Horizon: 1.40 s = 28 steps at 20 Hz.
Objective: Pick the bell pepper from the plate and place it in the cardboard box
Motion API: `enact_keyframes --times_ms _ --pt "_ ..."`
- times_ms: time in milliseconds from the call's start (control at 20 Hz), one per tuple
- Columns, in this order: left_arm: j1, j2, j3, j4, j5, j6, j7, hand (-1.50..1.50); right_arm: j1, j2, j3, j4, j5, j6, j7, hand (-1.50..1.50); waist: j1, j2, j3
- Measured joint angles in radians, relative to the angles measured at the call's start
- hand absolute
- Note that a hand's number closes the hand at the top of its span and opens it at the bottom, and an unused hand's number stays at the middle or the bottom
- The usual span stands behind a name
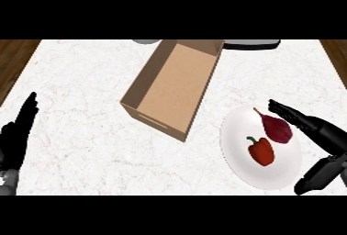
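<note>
A red bell pepper (261, 151) with a green stem lies on a white plate (244, 166) at the right of the counter. Beside it on the plate, farther back, lies a dark red pear-shaped fruit (277, 128). An open cardboard box (175, 85) with nothing in it stands at the counter's middle back, left of the plate. My right hand (318, 137) hovers at the plate's right edge, open, fingers stretched over the rim and thumb low near the front; it touches neither fruit. My left hand (17, 137) rests open at the far left edge, fingers up.
White marble counter (88, 92) with wooden edges at both back corners. A grey object (146, 41) and a dark appliance (252, 44) peek in at the back edge behind the box.
</note>
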Motion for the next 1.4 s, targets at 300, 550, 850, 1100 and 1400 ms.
enact_keyframes --times_ms 300,550,850,1100,1400 --pt "-0.049 -0.003 -0.011 0.048 -0.035 0.001 -0.001 0.0 -0.068 -0.073 0.035 0.142 0.158 -0.108 -0.216 -1.5 0.011 0.002 -0.001" --pt "-0.072 -0.012 -0.02 0.076 -0.058 0.001 -0.011 0.0 -0.152 -0.148 0.138 0.205 0.368 -0.224 -0.313 -1.5 0.025 0.0 -0.004" --pt "-0.086 -0.02 -0.008 0.124 -0.063 -0.015 -0.036 0.0 -0.264 -0.168 0.29 0.299 0.587 -0.291 -0.353 -1.5 0.02 -0.005 -0.007" --pt "-0.095 -0.028 0.008 0.15 -0.071 -0.024 -0.042 0.0 -0.37 -0.143 0.382 0.371 0.719 -0.287 -0.343 -1.5 0.009 -0.011 -0.008" --pt "-0.078 -0.032 0.044 0.154 -0.084 -0.045 -0.05 0.0 -0.44 -0.049 0.429 0.468 0.842 -0.29 -0.315 -1.5 -0.003 -0.015 -0.008"
